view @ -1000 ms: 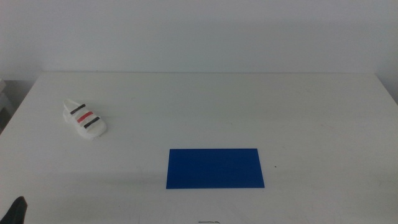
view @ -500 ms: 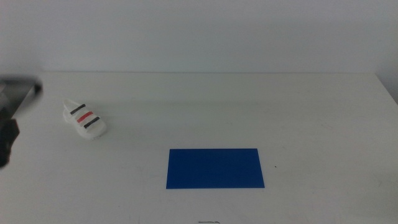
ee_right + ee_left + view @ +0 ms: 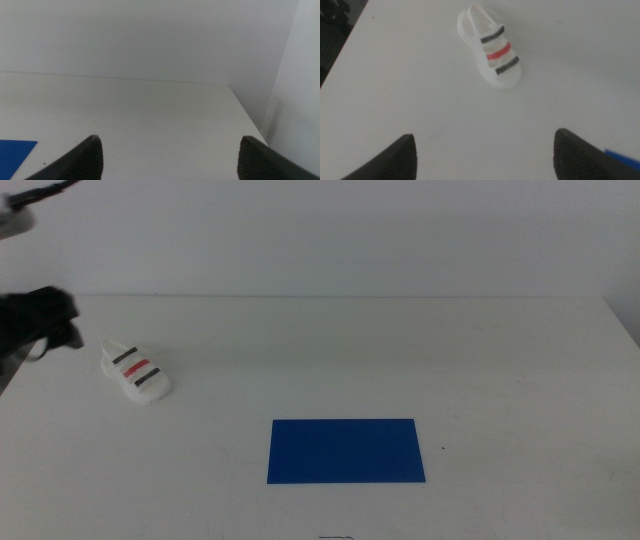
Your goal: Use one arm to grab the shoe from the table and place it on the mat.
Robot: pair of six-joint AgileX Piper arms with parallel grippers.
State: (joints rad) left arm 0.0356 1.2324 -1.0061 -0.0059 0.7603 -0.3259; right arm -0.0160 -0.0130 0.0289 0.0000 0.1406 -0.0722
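Left end effector [image 3: 482, 152], jaws spread and empty, hovers over the surface [image 3: 400, 360] just beside the strapped sandal [image 3: 135, 371], which lies diagonally, well apart from the blue mat [image 3: 345, 450]; right end effector [image 3: 170, 155], likewise spread, waits far off

The shoe [image 3: 491, 48] is showing a smooth, plastic-looking white sole with matt straps, while the table [image 3: 400, 360] is looking matt and the mat [image 3: 346, 450] flat, unglossy blue.

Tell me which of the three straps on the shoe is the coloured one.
The middle strap of the shoe is red; it sits between two black straps, one nearer the heel loop, one nearer the toe.
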